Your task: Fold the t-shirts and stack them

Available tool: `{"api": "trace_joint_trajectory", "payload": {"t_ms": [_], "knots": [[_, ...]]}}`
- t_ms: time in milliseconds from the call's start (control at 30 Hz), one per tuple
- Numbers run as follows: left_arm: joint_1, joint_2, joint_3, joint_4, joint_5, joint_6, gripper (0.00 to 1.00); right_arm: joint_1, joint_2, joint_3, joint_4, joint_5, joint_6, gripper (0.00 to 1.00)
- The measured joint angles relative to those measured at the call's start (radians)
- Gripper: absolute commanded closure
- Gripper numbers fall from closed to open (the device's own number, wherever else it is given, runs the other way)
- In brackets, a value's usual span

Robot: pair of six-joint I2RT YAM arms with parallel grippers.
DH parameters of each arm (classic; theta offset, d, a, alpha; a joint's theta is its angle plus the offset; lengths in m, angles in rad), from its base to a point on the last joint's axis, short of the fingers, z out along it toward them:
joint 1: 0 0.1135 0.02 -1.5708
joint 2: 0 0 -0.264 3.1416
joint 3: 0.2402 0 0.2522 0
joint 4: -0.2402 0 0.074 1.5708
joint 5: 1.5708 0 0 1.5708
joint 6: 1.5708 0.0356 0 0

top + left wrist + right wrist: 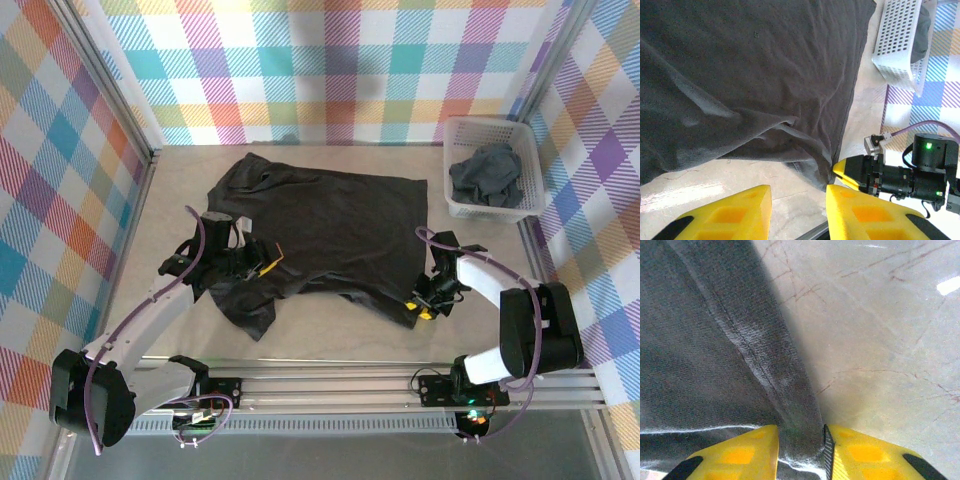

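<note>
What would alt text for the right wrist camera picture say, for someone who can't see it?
The right gripper, yellow-tipped, is closing on the stitched hem of a dark grey cloth t-shirt covering the left side; a pale beige veined tabletop shows on the right.

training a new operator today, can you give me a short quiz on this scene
1. True or false: the white basket is empty.
2. What lies between the fingers of the right pincer? A) the basket rim B) the hem of the spread t-shirt C) nothing
3. Fill in: the basket stands at the far ____ corner of the table.
Key: 1 false, a crumpled t-shirt lies in it; 2 B; 3 right.
</note>
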Motion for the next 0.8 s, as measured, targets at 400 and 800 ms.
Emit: {"api": "trace_joint_trajectory", "payload": {"t_ms": [400,800], "knots": [[0.0,0.0,0.0,0.0,0.0,-0.005,0.66,0.001,-0.02,0.01,-0.013,0.031,0.015,1.0],[0.0,0.0,0.0,0.0,0.0,-0.005,0.66,0.001,-0.026,0.097,-0.049,0.1,0.003,1.0]]}}
